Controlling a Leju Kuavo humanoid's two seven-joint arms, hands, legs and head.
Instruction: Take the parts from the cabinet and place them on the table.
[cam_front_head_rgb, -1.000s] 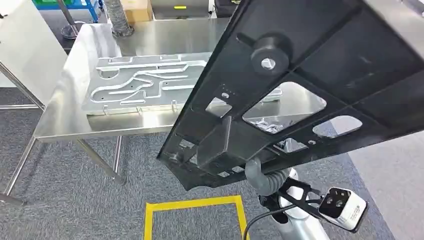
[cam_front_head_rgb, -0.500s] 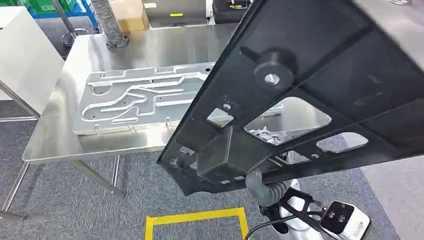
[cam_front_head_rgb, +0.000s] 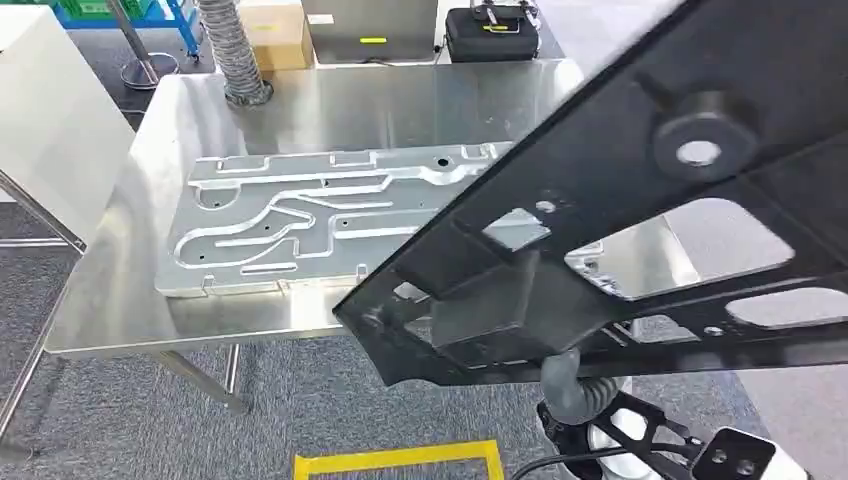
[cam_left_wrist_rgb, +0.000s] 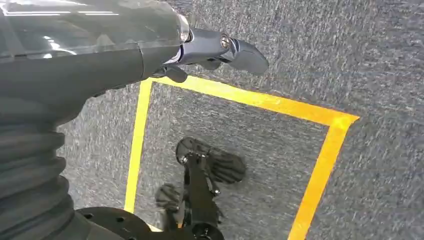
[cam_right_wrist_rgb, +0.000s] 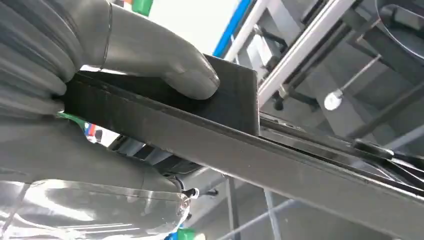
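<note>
Right robot hand (cam_right_wrist_rgb: 100, 100) grips black panel (cam_front_head_rgb: 640, 230), held tilted above the surface (cam_front_head_rgb: 330, 100) edge (metal plate (cam_front_head_rgb: 320, 205) already there). Left robot hand (cam_left_wrist_rgb: 150, 55) hangs, open and empty. Advice: level panel, lower beside plate, release only once supported.

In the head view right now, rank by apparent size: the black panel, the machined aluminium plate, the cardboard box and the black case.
1. black panel, though it is nearest the camera
2. aluminium plate
3. cardboard box and black case: alike, both far and partly cut off or hidden, so unranked
</note>
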